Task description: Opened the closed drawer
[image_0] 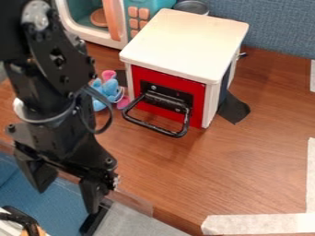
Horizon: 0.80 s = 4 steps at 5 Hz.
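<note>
A black gripper (67, 192), fingers spread and empty, hangs well apart from the closed red drawer (142, 75). It should grasp the handle (151, 127) squarely, then pull straight outward.

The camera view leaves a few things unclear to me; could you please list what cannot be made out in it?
In the camera view:
- Inside of the drawer: hidden behind its red front.
- White round thing: mostly hidden by the robot arm.
- Toy microwave: its top is cut off by the upper edge.
- Metal container: lower part hidden by the white-topped box.
</note>
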### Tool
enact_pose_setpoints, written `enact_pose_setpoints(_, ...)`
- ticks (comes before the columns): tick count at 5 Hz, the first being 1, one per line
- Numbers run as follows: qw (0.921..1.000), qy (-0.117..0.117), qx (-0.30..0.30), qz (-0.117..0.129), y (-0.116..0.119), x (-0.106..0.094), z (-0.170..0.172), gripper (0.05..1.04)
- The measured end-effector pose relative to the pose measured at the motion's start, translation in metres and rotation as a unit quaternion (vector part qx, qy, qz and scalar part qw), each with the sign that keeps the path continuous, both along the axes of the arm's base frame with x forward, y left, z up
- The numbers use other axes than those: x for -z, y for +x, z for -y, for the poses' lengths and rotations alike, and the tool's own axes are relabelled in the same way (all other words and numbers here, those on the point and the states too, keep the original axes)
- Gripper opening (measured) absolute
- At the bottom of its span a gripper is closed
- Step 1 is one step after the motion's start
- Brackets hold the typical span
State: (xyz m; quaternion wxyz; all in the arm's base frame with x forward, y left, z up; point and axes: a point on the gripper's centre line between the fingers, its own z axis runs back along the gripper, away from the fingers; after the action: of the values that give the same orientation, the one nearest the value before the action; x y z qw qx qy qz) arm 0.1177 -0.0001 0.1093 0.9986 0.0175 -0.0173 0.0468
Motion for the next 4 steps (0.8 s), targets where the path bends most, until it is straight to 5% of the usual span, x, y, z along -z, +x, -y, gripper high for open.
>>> enact_pose_setpoints(2,0.9998,-0.004,-0.019,0.004,0.002,0.005,0.001,0.999)
enact_pose_setpoints(4,0.9949,-0.019,-0.093,0.034,0.014,0.011,-0.003,1.000)
